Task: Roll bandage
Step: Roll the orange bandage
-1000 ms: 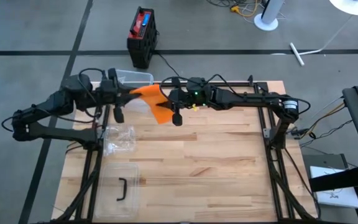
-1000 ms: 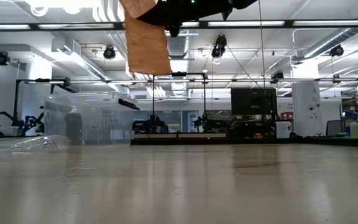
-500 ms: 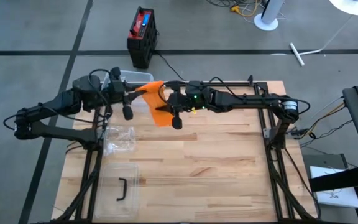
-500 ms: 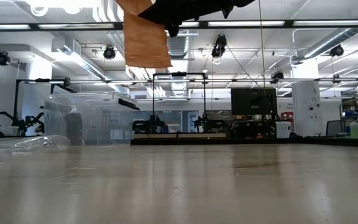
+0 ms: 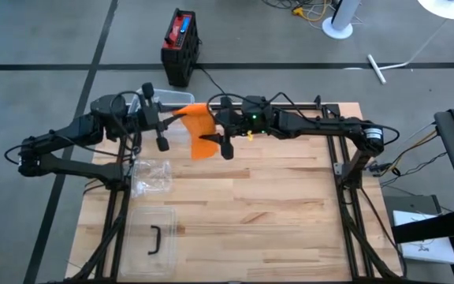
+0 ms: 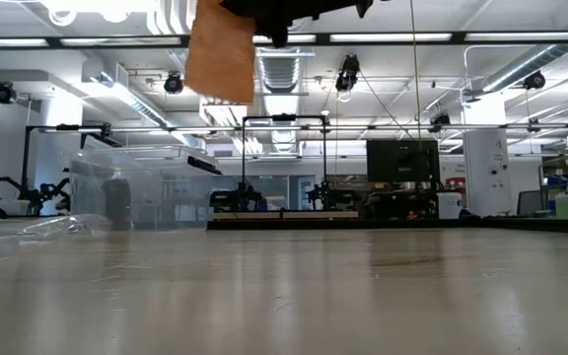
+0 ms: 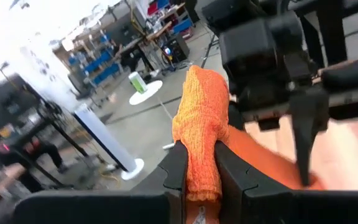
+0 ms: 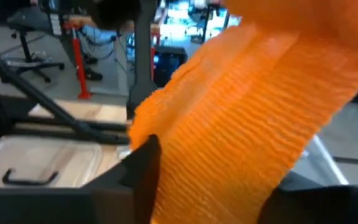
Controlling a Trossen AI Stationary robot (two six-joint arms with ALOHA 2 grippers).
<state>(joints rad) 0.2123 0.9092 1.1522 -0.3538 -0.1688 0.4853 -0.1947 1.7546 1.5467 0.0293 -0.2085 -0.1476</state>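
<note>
I take the table (image 5: 243,213) as my landmark. At its near left corner lies a clear lid (image 5: 153,238) with a dark handle. Farther back along the left edge sits a crumpled plastic bag (image 5: 151,177). At the far left corner stands a clear bin (image 5: 169,98), partly hidden behind the arms.

Both arms are raised above the table's far left part. My left gripper (image 7: 194,169) reaches in from the table's left side, and I see its fingers (image 7: 174,171) pinched narrow on one end of the bandage (image 5: 196,129), an orange strip of crinkled cloth. From there the bandage runs toward the right gripper (image 5: 221,139), which comes in from the table's right side, and a loose flap hangs down beside it, well clear of the wood; in the low view the flap dangles high over the tabletop. The right wrist view shows the cloth passing close to one right finger (image 8: 143,167), and those fingers are open and not gripping it, but I cannot tell whether they are still moving.

Beyond the table's far edge, on the floor, stands a black and red box (image 5: 180,47).
</note>
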